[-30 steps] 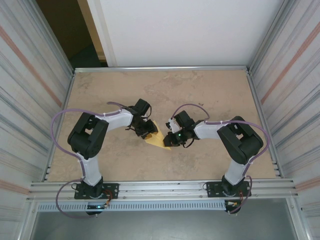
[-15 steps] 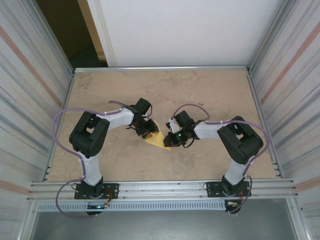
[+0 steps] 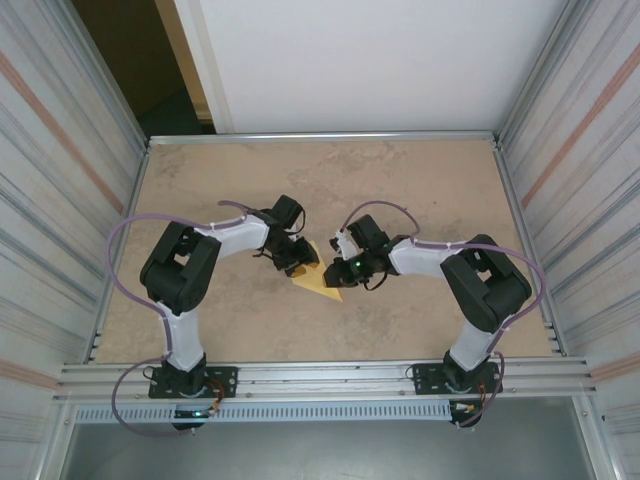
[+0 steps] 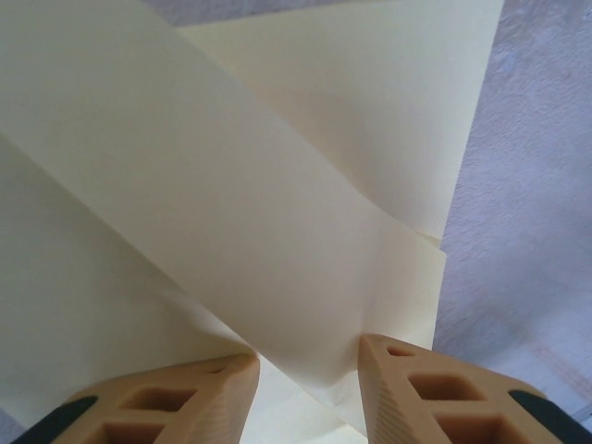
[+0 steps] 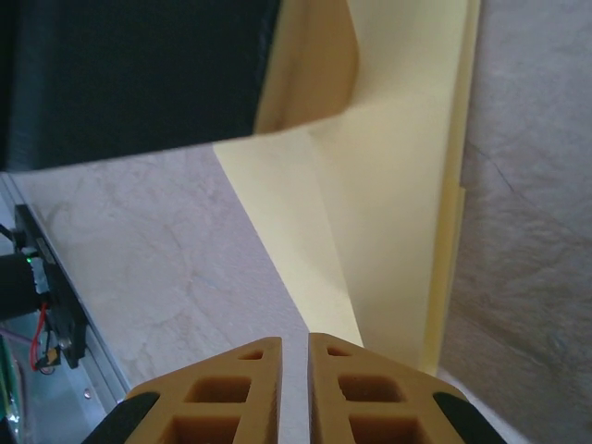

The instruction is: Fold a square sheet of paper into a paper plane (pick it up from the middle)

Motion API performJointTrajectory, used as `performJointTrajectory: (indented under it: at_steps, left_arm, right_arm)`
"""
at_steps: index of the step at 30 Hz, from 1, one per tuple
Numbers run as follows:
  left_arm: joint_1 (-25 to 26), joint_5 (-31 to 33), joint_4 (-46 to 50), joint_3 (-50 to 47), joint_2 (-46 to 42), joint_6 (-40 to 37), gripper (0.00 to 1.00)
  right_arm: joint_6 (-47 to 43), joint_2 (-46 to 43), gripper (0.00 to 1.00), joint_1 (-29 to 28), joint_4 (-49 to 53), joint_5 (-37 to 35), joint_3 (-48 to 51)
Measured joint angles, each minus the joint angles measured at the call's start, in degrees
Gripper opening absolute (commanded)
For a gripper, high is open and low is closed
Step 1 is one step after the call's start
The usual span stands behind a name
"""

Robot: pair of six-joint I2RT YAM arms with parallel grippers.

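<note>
Centrally on the beige, marbled table top point(image 3: 420, 190), the thin pale-yellow sheet of paper point(image 3: 321, 285) is found, creased into a smaller pointed shape, one sharp corner being directed toward the near edge. It is flanked by the left gripper point(image 3: 298, 262) on its left and the right gripper point(image 3: 337, 272) on its right, both lowered close to it.

In the left wrist view, the tan ribbed fingers point(image 4: 199, 402) are held partly apart, and the layered paper is seen spread across the gap between them. Overlapping flaps with diagonal edges are shown beyond, and bare table is seen at the right.

In the right wrist view, the tan fingers point(image 5: 370, 379) are drawn nearly together, a narrow slit being left between them through which the table is seen. The paper's narrow lower end is brought up to the right-hand fingertip; whether it is touched cannot be told. Farther off, the paper is partly covered by the left gripper's tan finger and black housing point(image 5: 129, 74).
</note>
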State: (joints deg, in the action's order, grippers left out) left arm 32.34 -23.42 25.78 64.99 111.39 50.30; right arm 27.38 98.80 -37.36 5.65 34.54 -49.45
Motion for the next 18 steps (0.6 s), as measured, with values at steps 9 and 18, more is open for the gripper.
performJointTrajectory:
  at_steps: [9, 18]
  left_arm:
    - [0.0, -0.1, 0.0, 0.1, 0.1, 0.0, 0.41]
    - [0.0, -0.1, 0.3, 0.3, 0.2, 0.0, 0.41]
  right_arm:
    - [0.0, 3.0, 0.14, 0.0, 0.0, 0.1, -0.7]
    - [0.0, 3.5, 0.14, 0.0, 0.0, -0.1, -0.7]
